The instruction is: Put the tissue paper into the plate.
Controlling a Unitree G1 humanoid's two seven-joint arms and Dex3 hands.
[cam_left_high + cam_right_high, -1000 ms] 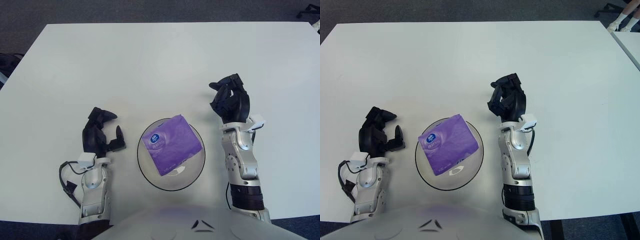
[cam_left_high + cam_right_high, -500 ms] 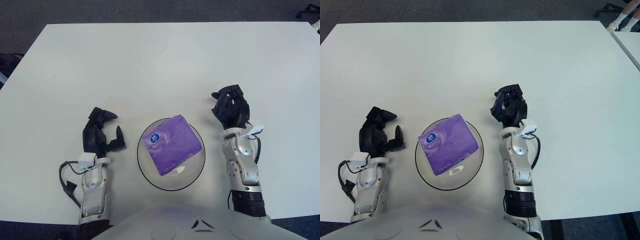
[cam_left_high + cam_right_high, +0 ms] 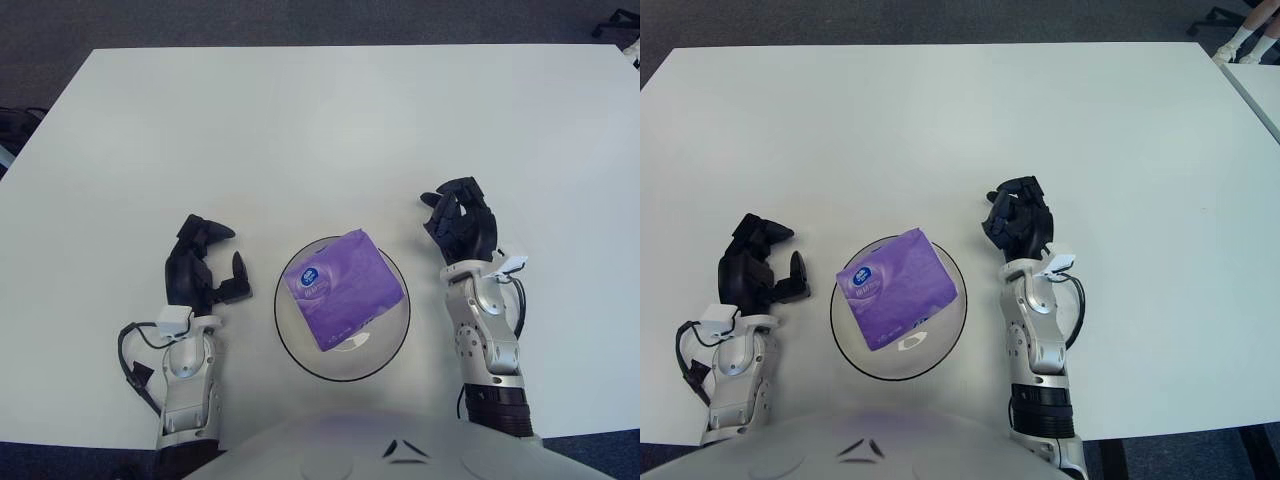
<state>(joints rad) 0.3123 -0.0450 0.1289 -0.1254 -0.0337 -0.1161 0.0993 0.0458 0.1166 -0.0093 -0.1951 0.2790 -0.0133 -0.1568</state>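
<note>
- Tissue pack (image 3: 343, 289) lay inside the plate (image 3: 389, 350), tilted, one corner over the far rim.
- Right robot hand (image 3: 459, 222) had drawn back toward the body over the last second and sat just right of the plate, fingers loosely curled, holding nothing.
- Left robot hand (image 3: 203, 263) stayed left of the plate, fingers relaxed and empty.
- Judgement: placement looked complete on the counter (image 3: 320, 120); the retreat read as the closing move.

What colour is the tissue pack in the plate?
Purple, with a small blue and white round logo; the tissue pack shows best in the left eye view.
</note>
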